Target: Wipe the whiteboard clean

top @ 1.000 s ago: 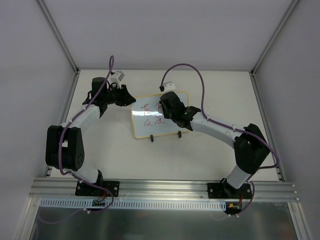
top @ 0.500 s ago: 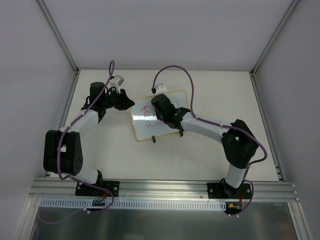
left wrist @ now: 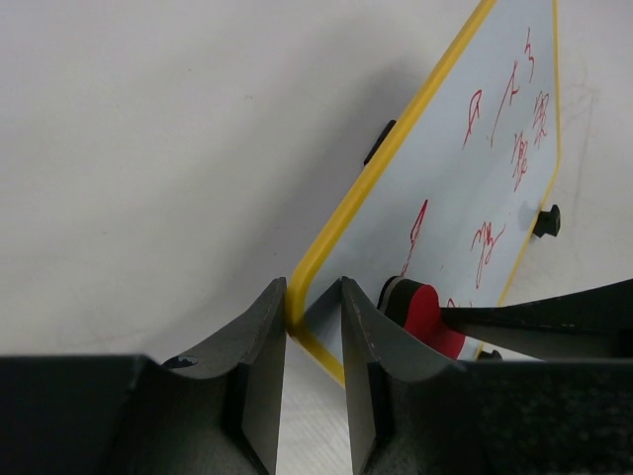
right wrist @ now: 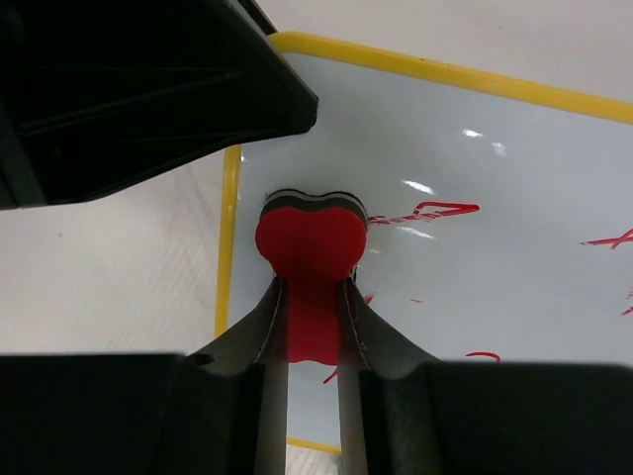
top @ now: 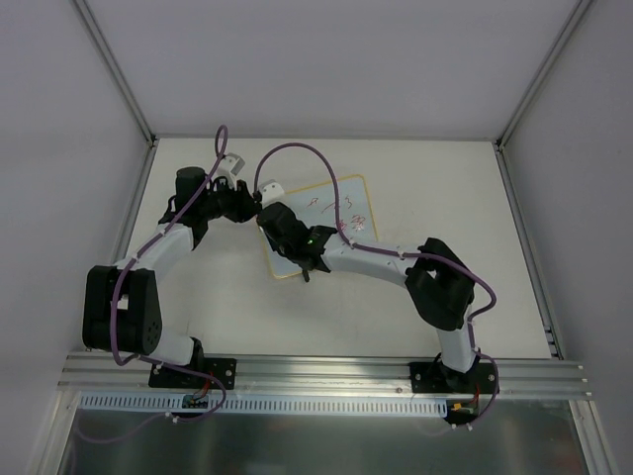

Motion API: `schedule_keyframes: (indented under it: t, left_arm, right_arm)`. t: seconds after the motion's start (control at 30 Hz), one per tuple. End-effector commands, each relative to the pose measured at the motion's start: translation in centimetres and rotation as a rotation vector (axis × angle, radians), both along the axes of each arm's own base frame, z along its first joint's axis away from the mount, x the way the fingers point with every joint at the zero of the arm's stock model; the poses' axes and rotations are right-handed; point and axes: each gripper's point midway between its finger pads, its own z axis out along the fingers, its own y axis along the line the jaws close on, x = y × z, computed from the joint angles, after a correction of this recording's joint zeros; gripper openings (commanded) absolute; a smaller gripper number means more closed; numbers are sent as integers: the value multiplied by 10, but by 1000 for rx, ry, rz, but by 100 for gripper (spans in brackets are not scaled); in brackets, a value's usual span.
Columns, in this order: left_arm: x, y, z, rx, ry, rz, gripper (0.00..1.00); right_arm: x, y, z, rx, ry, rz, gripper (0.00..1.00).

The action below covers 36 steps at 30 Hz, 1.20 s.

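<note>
The whiteboard [top: 341,210], white with a yellow frame, stands tilted on the table and bears red marks on its right part. My left gripper [top: 255,205] is shut on its left corner; in the left wrist view the jaws [left wrist: 315,302] clamp the yellow frame of the whiteboard [left wrist: 465,198]. My right gripper [top: 278,222] is shut on the red eraser [right wrist: 312,242], which is pressed against the left part of the whiteboard [right wrist: 495,198], close to the left gripper's fingers [right wrist: 148,89]. The eraser also shows in the left wrist view [left wrist: 427,312].
The white table [top: 445,188] is enclosed by white walls with metal posts at the back corners. A metal rail [top: 326,376] runs along the near edge. Purple cables loop above both arms. A black clip foot [top: 306,276] sticks out at the board's near edge.
My right gripper has swept the eraser leftward across the board to its left end. The board has turned, its right side now farther back. The left gripper stayed at the left corner.
</note>
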Motion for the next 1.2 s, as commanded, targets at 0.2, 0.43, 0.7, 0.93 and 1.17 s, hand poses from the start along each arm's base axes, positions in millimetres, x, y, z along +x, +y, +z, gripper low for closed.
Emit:
schedule_keyframes:
  t: [0.2, 0.43, 0.7, 0.93, 1.17]
  left_arm:
    - [-27, -10, -8, 4, 32, -96, 0]
    - [-29, -10, -9, 6, 43, -101, 0]
    - [-28, -10, -5, 6, 34, -101, 0]
    - [-28, -10, -5, 3, 39, -94, 0]
    - [-30, -9, -8, -3, 57, -82, 0]
  right_arm:
    - [66, -85, 19, -34, -87, -261, 0]
    - [90, -143, 20, -63, -101, -391, 0]
    - [83, -143, 1, -29, -26, -358, 0]
    - [36, -68, -12, -7, 25, -145, 0]
    - [-16, -14, -36, 17, 85, 26, 0]
